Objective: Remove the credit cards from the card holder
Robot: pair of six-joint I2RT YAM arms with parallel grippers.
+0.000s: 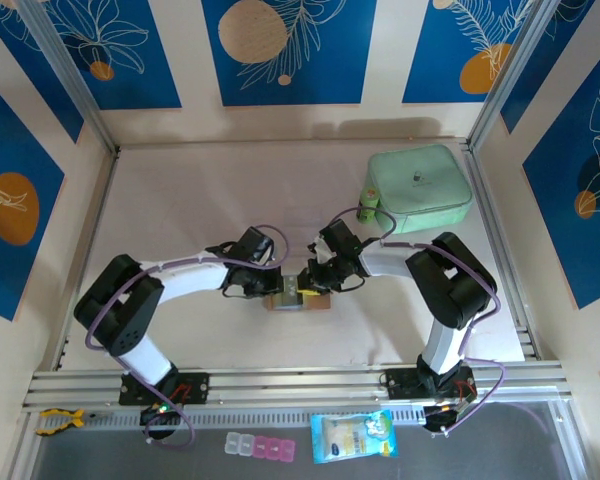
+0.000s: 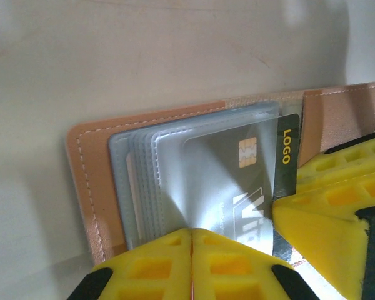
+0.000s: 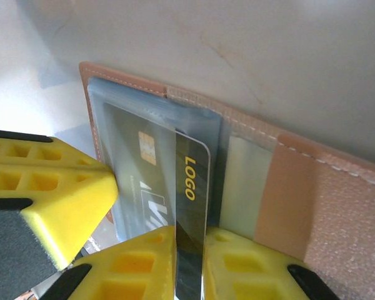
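Now my right claw (image 3: 189,236) is closing on the black credit card (image 3: 190,187) jutting from the card holder (image 2: 87,181), my left claw (image 2: 191,242) closed together against its clear sleeves (image 2: 175,162).

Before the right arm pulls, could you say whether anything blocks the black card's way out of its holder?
Nothing visible does. The black card pokes from its clear sleeve, between the right gripper's fingers; the left gripper presses the sleeves, off its path.

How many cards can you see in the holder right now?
1: a dark card marked LOGO, partly out of the front clear sleeve of the holder, its lower edge between the right fingers. Other sleeves may hide more.
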